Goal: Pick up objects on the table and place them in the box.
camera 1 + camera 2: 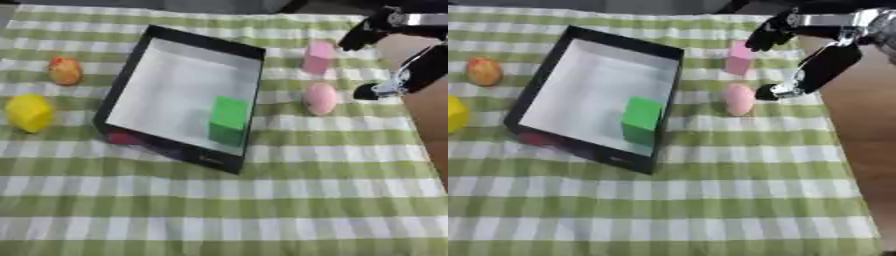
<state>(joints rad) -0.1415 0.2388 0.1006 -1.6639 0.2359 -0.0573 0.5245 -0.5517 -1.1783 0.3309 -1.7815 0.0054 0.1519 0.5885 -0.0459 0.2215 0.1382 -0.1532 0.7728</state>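
Observation:
A black box (127, 80) with a white floor lies tilted on the checked cloth, and a green block (228, 120) stands inside its near right corner. Right of the box sit a pink block (318, 56) and, nearer, a pink egg-shaped thing (320, 98). My right hand (820, 62) hangs open just right of these two, fingers spread, the fingertips well above the egg and off to its right. Left of the box lie an orange fruit-like thing (65, 70) and a yellow thing (30, 112). My left hand is out of sight.
Something red (122, 138) shows on the outside of the box's near left corner. The green-and-white cloth (262, 210) stretches wide in front of the box. The table's bare brown edge (868, 150) runs along the right.

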